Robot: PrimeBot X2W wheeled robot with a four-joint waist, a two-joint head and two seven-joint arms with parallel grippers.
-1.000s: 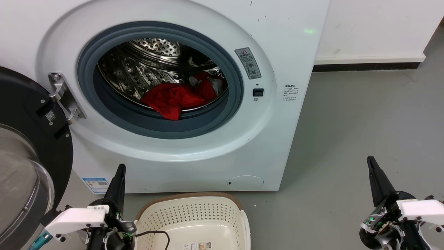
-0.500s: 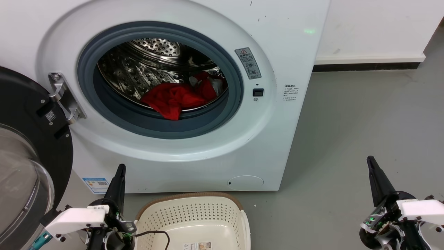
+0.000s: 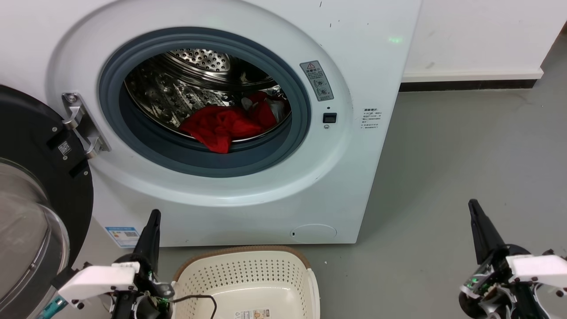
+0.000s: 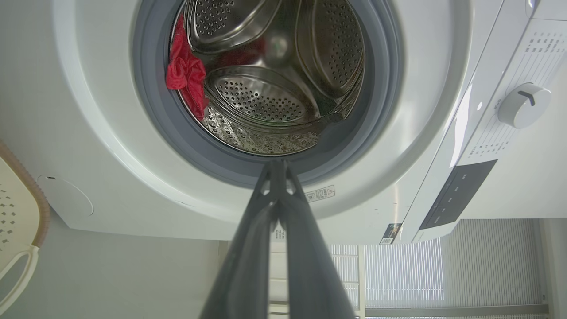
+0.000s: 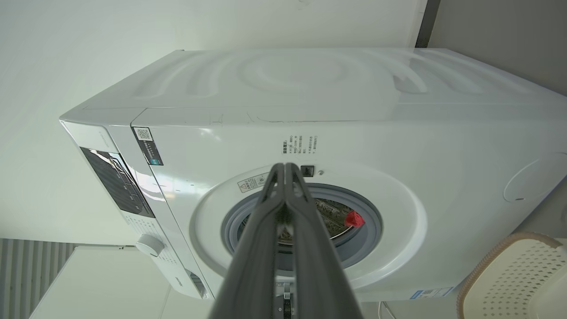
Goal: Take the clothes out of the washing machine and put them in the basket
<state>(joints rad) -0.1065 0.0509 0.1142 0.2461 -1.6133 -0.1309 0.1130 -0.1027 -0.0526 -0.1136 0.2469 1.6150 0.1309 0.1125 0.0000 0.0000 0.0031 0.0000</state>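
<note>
The white washing machine (image 3: 363, 66) stands in front of me with its door (image 3: 31, 186) swung open to the left. Red clothes (image 3: 223, 123) lie at the front of the steel drum, spilling onto the grey seal; the left wrist view also shows the clothes (image 4: 186, 77), and the right wrist view shows a small red bit of the clothes (image 5: 354, 219). The cream basket (image 3: 248, 272) sits on the floor below the porthole, with nothing in the part I see. My left gripper (image 3: 153, 215) is shut and low, left of the basket. My right gripper (image 3: 472, 204) is shut, far right over the floor.
Grey floor (image 3: 465, 146) stretches to the right of the machine up to a white wall with a dark skirting (image 3: 469, 84). A black cable (image 3: 199, 297) lies over the basket's left rim.
</note>
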